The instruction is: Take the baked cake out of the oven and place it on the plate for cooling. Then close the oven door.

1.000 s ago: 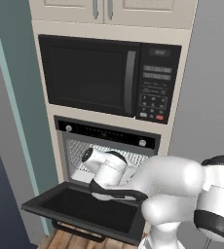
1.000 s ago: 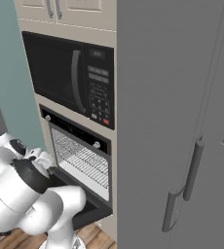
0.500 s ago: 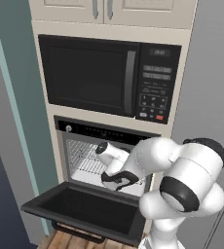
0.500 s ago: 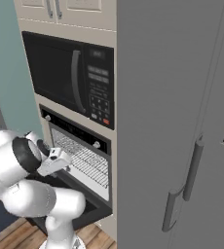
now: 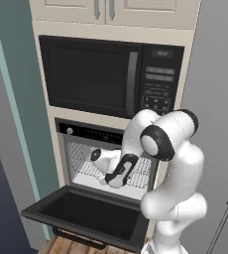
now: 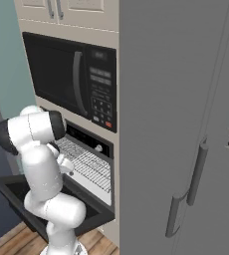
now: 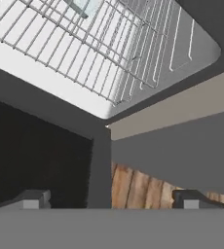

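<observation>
Black oven door [image 5: 86, 218] hangs open, arm reaching toward the oven [image 5: 108, 163].
Silver wire racks [image 7: 84, 44] fill the lit cavity below the microwave [image 5: 111, 77]; the gripper [image 7: 111, 200] hangs empty with its jaws spread wide over the door's edge, wooden floor [image 7: 138, 187] beneath. No cake can be made out on the racks.

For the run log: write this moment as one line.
oven door: down, open | wire racks: visible inside oven | gripper: open, empty, above door's corner | cake: not seen
</observation>
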Controlling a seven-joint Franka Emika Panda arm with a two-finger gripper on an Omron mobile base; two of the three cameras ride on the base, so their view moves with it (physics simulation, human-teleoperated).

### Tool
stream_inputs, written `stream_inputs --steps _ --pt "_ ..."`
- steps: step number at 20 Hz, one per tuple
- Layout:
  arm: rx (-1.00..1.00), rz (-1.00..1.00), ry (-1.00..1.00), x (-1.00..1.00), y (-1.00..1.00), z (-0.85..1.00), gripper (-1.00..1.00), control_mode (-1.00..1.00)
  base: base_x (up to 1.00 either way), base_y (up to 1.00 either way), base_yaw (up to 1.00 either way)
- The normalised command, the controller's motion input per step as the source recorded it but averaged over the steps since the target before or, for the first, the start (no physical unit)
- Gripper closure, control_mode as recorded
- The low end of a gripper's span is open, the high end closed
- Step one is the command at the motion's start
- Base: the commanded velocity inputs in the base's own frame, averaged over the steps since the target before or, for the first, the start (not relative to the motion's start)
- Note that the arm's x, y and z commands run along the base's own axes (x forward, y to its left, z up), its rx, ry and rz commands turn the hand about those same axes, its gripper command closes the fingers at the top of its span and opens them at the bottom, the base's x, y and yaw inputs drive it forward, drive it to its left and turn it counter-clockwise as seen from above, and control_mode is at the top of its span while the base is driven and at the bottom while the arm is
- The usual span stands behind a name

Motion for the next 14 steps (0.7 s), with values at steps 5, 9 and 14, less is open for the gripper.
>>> stream_inputs --steps 5,9,14 --pt "-0.08 -0.18 -0.22 0.53 0.28 -0.61 -1.0 -1.0 0.0 0.0 0.0" --pt "-0.03 -0.05 -0.28 0.44 0.04 -0.37 -1.0 -1.0 0.0 0.0 0.0" --pt "0.0 -0.02 -0.16 0.68 0.0 -0.07 -1.0 -1.0 0.0 0.0 0.0"
